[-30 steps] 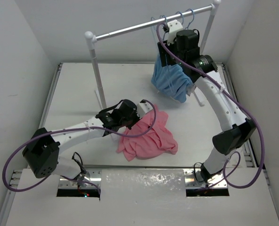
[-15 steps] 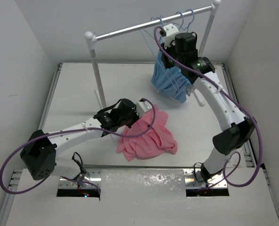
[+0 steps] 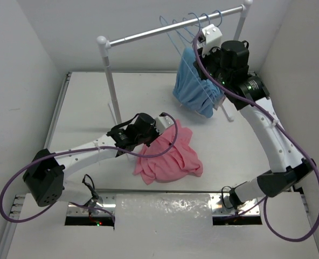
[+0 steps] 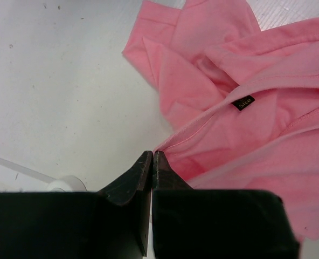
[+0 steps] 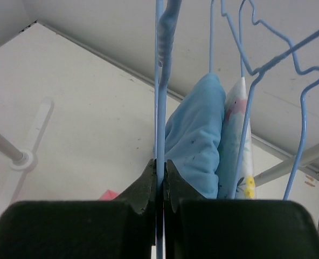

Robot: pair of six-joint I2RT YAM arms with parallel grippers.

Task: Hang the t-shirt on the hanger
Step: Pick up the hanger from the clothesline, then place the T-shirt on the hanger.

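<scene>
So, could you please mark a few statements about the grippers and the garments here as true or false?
1. The right gripper is shut on the wire of a hanger. True.
2. The t-shirt hangs on the rail. False: it lies crumpled on the table.
3. The left gripper is shut, pinching an edge of the t-shirt. True.
4. The light-blue garment lies flat on the table. False: it hangs below the rail, among the hangers.
</scene>
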